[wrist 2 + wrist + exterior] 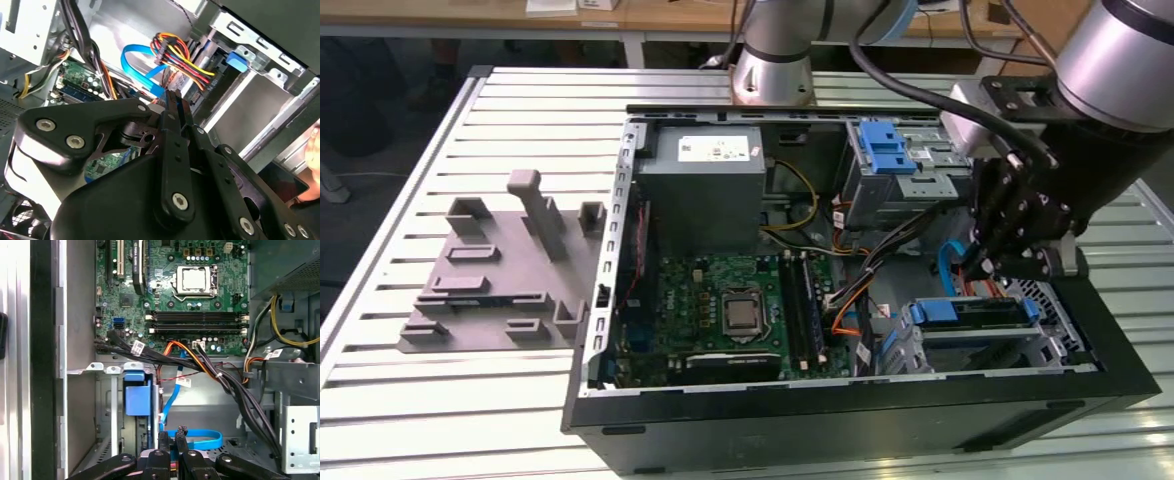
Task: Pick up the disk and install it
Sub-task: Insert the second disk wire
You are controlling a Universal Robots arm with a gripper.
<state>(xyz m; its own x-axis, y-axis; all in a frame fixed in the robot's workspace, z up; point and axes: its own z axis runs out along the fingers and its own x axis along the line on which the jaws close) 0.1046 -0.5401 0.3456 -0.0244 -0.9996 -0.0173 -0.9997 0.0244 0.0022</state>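
The disk (pixel 987 314) lies flat in the drive bay at the exterior view's lower right corner of the open computer case, its blue carrier rail facing the motherboard. In the first wrist view the blue carrier tab (pixel 136 400) sits in the bay slot. My gripper (pixel 991 272) hangs just above the disk, apart from it. Its black fingertips (pixel 172 436) stand close together. In the second wrist view the fingers (pixel 173 107) are close together in front of a blue cable and a bundle of coloured wires.
A grey power supply box (pixel 704 185) and an upper cage with a blue clip (pixel 891 150) stand at the case's back. The motherboard (pixel 720 310) fills part of the floor. Loose cables (pixel 210 365) cross near the bay. A grey fixture (pixel 500 270) lies outside on the slatted table.
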